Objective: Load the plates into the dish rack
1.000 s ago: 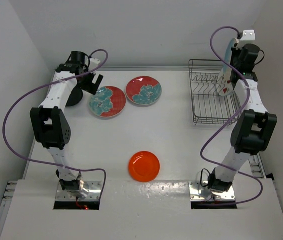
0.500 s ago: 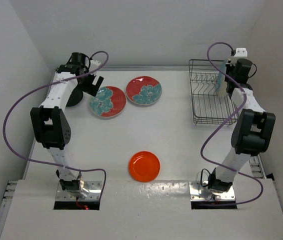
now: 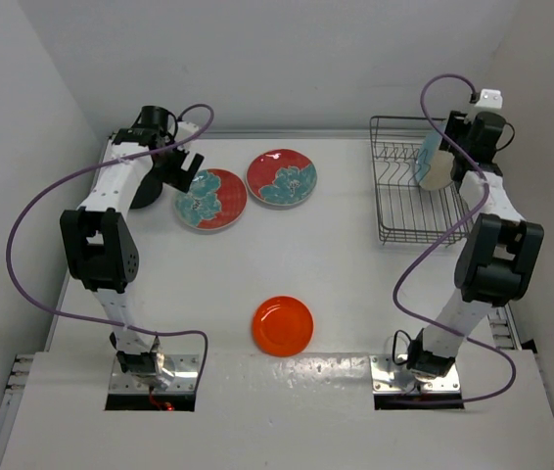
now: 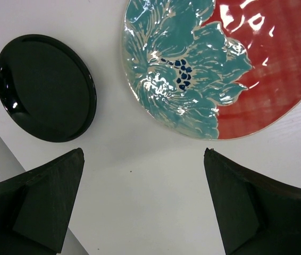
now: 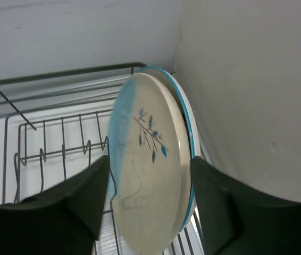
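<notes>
Sprig plate [image 5: 145, 175] in rack [image 5: 60, 75], wall [image 5: 246, 79] beside (right)

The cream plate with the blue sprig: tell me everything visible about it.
The plate is round, glossy like glazed ceramic, cream shading to light blue on one side, with a small dark-blue leafy sprig. It stands on edge, tilted, in the dish rack, at its right end, against a blue-rimmed plate. The right gripper is open, a finger on each side; contact unclear.

left tool [image 4: 142, 159] spread wide, pointing down; right tool [image 5: 148, 172] raised, apparently parted.
</notes>
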{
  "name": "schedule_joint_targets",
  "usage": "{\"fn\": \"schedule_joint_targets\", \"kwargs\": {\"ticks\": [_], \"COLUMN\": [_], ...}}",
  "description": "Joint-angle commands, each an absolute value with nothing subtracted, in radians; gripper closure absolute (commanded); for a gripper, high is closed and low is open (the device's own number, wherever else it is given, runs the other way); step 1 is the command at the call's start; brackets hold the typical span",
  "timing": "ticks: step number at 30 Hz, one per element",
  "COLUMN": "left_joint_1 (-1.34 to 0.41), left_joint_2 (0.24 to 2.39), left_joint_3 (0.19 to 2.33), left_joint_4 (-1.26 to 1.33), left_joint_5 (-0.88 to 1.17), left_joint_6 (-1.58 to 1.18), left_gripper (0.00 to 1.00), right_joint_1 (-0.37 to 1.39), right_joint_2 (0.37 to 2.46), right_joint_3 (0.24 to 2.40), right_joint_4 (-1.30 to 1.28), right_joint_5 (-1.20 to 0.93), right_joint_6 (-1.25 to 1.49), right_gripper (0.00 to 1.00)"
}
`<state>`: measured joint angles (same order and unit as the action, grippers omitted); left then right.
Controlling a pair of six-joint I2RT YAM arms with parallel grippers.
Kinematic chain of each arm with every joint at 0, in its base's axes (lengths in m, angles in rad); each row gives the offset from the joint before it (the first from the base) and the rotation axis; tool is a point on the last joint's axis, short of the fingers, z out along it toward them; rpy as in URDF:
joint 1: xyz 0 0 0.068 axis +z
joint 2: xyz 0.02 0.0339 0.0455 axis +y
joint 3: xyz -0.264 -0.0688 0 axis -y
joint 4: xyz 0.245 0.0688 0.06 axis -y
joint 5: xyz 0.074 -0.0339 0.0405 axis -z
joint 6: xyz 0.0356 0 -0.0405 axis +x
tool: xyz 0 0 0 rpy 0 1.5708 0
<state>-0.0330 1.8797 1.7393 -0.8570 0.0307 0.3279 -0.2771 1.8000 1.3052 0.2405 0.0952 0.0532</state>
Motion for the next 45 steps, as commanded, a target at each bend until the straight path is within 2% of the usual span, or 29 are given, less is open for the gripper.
{"fn": "schedule_joint_targets", "kwargs": {"ticks": [1, 3, 10, 12, 15, 17, 20, 22, 26, 29, 35, 39, 45], "left_joint_1": [-0.037, -0.037, -0.015, -0.015, -0.015, -0.006, -0.006, -0.006, -0.006, -0.006, -0.006, 0.005, 0.025], "left_joint_2": [1.862, 1.862, 1.873, 1.884, 1.898, 1.898, 1.898, 1.888, 1.862, 1.835, 1.802, 1.793, 1.815], "left_joint_3": [1.740, 1.740, 1.692, 1.661, 1.632, 1.623, 1.623, 1.623, 1.595, 1.523, 1.468, 1.468, 1.488], "left_joint_4": [-0.857, -0.867, -0.867, -0.867, -0.867, -0.867, -0.867, -0.867, -0.867, -0.842, -0.818, -0.818, -0.818], "left_joint_5": [0.049, 0.049, 0.122, 0.149, 0.149, 0.160, 0.183, 0.192, 0.169, 0.150, 0.126, 0.126, 0.126], "left_joint_6": [0.331, 0.331, 0.330, 0.307, 0.296, 0.296, 0.287, 0.287, 0.296, 0.296, 0.296, 0.305, 0.305], "left_gripper": [0.00, 0.00, 0.00, 0.00, 0.00, 0.00, 0.00, 0.00, 0.00, 0.00, 0.00, 0.00, 0.00], "right_joint_1": [-0.293, -0.295, -0.246, -0.206, -0.160, -0.066, 0.105, 0.181, 0.317, 0.356, 0.400, 0.394, 0.379], "right_joint_2": [1.798, 1.790, 1.625, 1.508, 1.407, 1.349, 1.339, 1.419, 1.635, 1.777, 2.003, 2.106, 2.261], "right_joint_3": [1.439, 1.465, 1.480, 1.438, 1.334, 1.274, 1.146, 1.097, 1.184, 1.250, 1.397, 1.420, 1.483], "right_joint_4": [0.224, 0.207, 0.073, 0.007, -0.070, -0.090, -0.048, 0.029, 0.077, 0.109, 0.042, 0.046, 0.092], "right_joint_5": [0.087, 0.080, 0.044, 0.029, 0.020, 0.064, 0.116, 0.114, 0.120, 0.152, 0.273, 0.247, 0.153], "right_joint_6": [0.066, 0.057, 0.044, 0.081, 0.152, 0.228, 0.438, 0.580, 0.718, 0.827, 0.979, 1.109, 1.224], "right_gripper": [0.34, 0.33, 0.09, 0.03, 0.03, 0.04, 0.11, 0.17, 0.16, 0.15, 0.22, 0.26, 0.38]}}
